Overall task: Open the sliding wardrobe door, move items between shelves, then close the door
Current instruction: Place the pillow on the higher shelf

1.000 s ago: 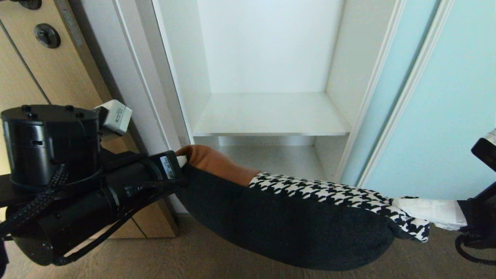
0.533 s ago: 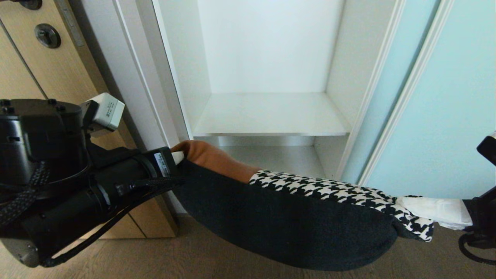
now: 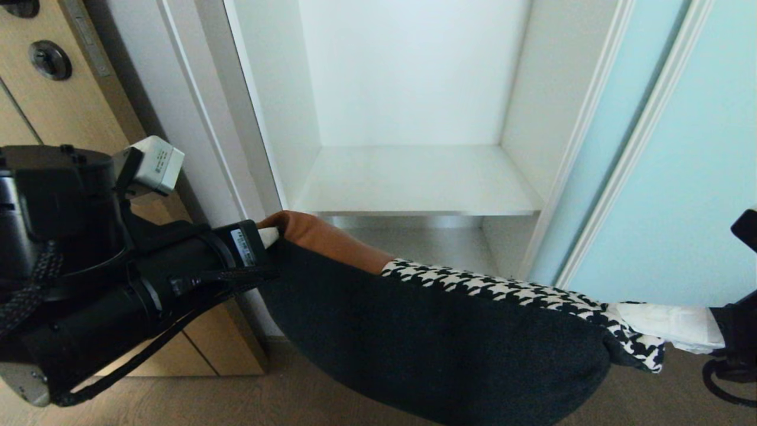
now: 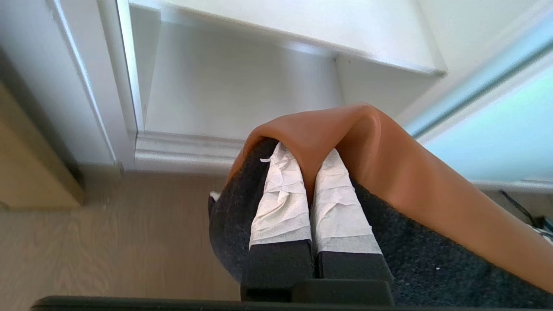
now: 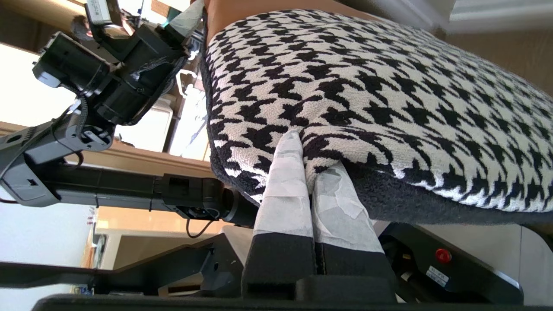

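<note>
Nearest the camera, the cushion (image 3: 437, 343) hung in the air between the two arms, its dark underside sagging low over the wooden floor (image 3: 177, 402). The left gripper (image 4: 307, 166) was clenched on the rust-brown corner of the cushion, its white-wrapped fingers (image 4: 281, 198) pressed together with a fold of brown fabric pinched between them. In the head view this gripper (image 3: 269, 236) sat at the left end of the cushion, just beside the white frame of the wardrobe (image 3: 207, 118). At the opposite end, the right gripper (image 5: 309, 151) was likewise clamped on the houndstooth corner, a pleat of patterned cloth caught between its wrapped fingers (image 5: 287, 181); from the head it showed at the right edge (image 3: 621, 313).

Beyond the cushion stood the open wardrobe compartment. The lower shelf (image 3: 426, 245) lay in shadow just behind the cushion's top edge, and the upper shelf (image 3: 414, 177) lay bare above it, well apart from the cushion. To the right, the sliding door (image 3: 680, 177) of pale blue glass stood pushed aside. To the far left was a wooden door (image 3: 59, 106) with a round dark lock (image 3: 50, 59).
</note>
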Robot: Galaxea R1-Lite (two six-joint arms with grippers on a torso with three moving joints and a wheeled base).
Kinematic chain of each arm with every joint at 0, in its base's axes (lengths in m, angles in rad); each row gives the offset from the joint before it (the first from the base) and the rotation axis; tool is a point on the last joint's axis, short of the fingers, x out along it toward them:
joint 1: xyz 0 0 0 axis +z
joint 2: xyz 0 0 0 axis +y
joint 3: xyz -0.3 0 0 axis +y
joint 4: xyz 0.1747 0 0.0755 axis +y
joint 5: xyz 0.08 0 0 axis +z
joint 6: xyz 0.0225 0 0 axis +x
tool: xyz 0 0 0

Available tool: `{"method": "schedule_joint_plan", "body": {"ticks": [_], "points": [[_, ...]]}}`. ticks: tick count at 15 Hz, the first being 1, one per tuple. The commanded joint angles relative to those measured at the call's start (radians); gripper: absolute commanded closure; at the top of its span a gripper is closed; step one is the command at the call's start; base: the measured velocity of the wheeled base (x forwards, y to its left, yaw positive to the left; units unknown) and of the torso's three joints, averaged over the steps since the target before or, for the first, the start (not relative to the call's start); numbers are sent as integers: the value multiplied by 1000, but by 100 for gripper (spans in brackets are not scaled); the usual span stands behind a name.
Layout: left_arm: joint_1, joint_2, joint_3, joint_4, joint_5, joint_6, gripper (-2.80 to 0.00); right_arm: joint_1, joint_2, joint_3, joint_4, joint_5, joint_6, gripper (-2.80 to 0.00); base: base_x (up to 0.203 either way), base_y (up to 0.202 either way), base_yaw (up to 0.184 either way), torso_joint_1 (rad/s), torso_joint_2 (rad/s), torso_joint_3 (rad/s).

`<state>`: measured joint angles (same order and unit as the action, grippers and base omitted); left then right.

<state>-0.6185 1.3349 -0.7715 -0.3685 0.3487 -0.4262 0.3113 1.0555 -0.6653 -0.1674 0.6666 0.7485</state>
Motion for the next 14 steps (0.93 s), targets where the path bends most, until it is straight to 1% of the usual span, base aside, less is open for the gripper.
{"method": "schedule_joint_plan", "body": {"ticks": [1, 6, 14], "points": [[0, 0, 6, -3, 3, -2, 0, 0, 0, 0, -2, 5, 3, 0, 203, 0, 1, 4, 1, 6], [-1, 1, 8, -3, 4, -2, 0, 0, 4, 3, -30, 5, 6, 0, 195, 0, 1, 3, 2, 2], [-1, 13, 30, -3, 1, -3, 0, 2, 23, 1, -32, 5, 5, 0, 196, 0, 1, 1, 1, 2]]}}
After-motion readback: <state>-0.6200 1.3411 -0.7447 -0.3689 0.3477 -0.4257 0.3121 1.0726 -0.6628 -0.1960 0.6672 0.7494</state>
